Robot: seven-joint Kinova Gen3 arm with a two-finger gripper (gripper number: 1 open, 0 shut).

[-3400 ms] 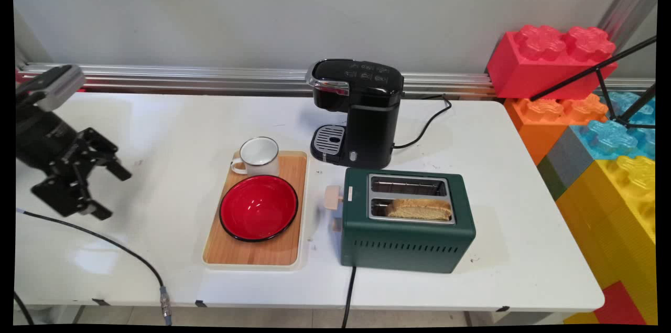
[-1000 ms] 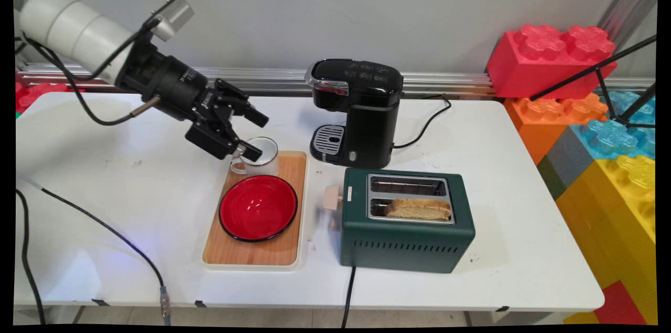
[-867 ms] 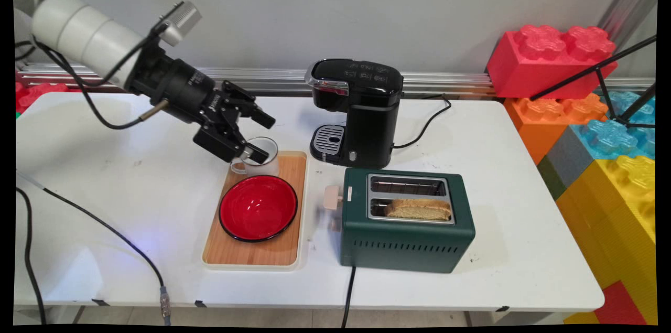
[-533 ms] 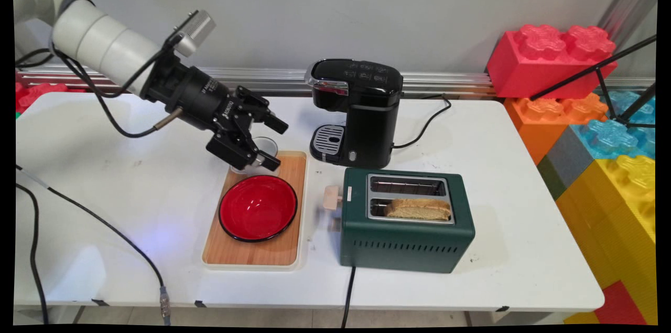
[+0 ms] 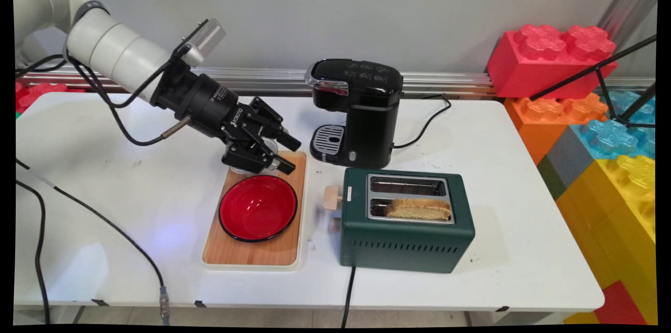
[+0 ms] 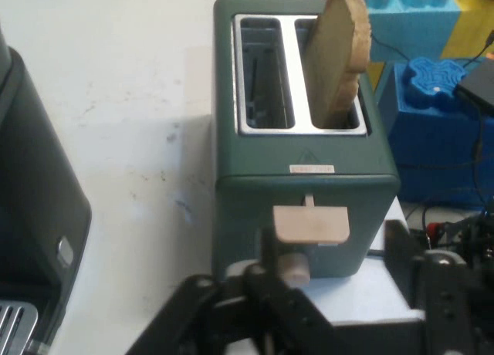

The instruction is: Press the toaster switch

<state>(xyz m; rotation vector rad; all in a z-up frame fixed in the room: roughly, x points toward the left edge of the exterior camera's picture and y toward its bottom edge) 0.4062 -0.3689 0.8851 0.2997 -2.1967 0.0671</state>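
My gripper (image 5: 290,156) is open and points right and slightly down, hanging just over the back of the wooden tray (image 5: 251,255). Its body covers most of the white mug (image 5: 271,148) standing there. Nothing is between the fingers. A red bowl (image 5: 258,207) sits on the tray in front of the mug. In the hand view, the gripper (image 6: 305,309) faces the green toaster (image 6: 305,150) with its wooden lever (image 6: 311,224). A slice of bread (image 6: 340,54) stands in one toaster slot. From the main view the toaster (image 5: 406,228) and bread (image 5: 419,209) lie right of the tray.
A black coffee maker (image 5: 361,113) stands behind the toaster, close to the gripper's left; it also shows in the hand view (image 6: 31,216). Large toy bricks (image 5: 603,128) are stacked past the table's right end. Black cables (image 5: 105,241) trail over the table's left part.
The arm has swung from the table's left edge toward the right and lowered over the mug on the tray. The gripper has stayed open throughout.
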